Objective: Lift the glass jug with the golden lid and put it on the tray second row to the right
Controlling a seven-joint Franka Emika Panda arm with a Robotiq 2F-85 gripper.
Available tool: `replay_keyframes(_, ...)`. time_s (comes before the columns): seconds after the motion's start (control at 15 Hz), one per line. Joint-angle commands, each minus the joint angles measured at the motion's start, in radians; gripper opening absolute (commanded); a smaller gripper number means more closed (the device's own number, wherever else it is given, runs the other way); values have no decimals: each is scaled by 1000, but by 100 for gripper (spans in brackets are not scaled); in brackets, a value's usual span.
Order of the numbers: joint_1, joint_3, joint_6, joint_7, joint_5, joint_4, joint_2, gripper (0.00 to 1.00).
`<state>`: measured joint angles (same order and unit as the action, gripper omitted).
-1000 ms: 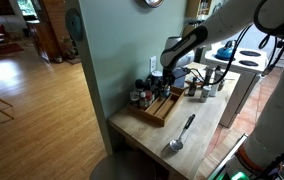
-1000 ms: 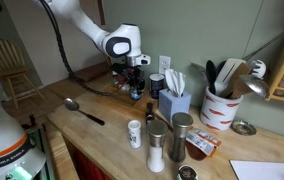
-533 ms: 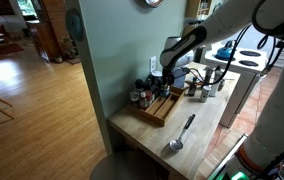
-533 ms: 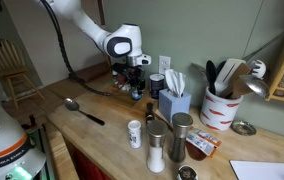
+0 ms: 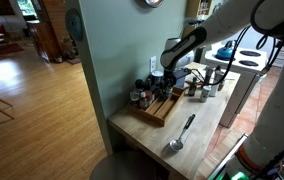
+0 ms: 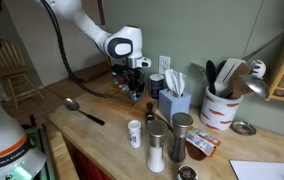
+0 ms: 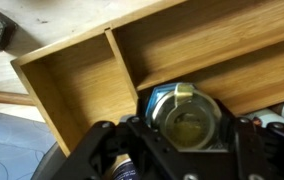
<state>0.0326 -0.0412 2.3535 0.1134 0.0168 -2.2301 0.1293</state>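
Item: glass jug (image 7: 187, 118) with golden lid, in the grasp of the gripper (image 7: 187, 138), at the wooden tray (image 7: 77, 90).
Detail: in the wrist view the claw is clenched on the jug, one dark finger (image 7: 117, 150) pressed to either side of the glass, lid facing up at the camera. The jug sits within the tray compartment beside the cross divider, close to that compartment's long wall (whether it rests on the floor or hangs just above cannot be told). In an exterior view the gripper (image 5: 169, 80) points down over the far end of the tray (image 5: 160, 108), which lies on the wooden counter (image 5: 142, 130) beside the wall, small jars (image 5: 140, 96) just beside it. A metal spoon (image 5: 180, 133) lies apart on the counter.
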Motion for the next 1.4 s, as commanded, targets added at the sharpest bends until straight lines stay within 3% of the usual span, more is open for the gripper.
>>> replay_keyframes(0.0, 6, -2, -35, -13, -30, 1, 10, 39)
replay_keyframes(0.53, -1, -1, -49, -41, -74, 8, 18, 39)
replay_keyframes(0.6, 0, 1, -54, -41, -66, 8, 12, 49)
replay_keyframes(0.67, 3, 5, -69, -19, -46, 3, -1, 88)
replay_keyframes(0.8, 8, 17, -107, 37, -4, -19, -43, 85)
replay_keyframes(1.0, 11, 14, -186, 83, 15, -67, -125, 100)
replay_keyframes(1.33, 28, -25, -291, 271, 24, -251, -377, 100)
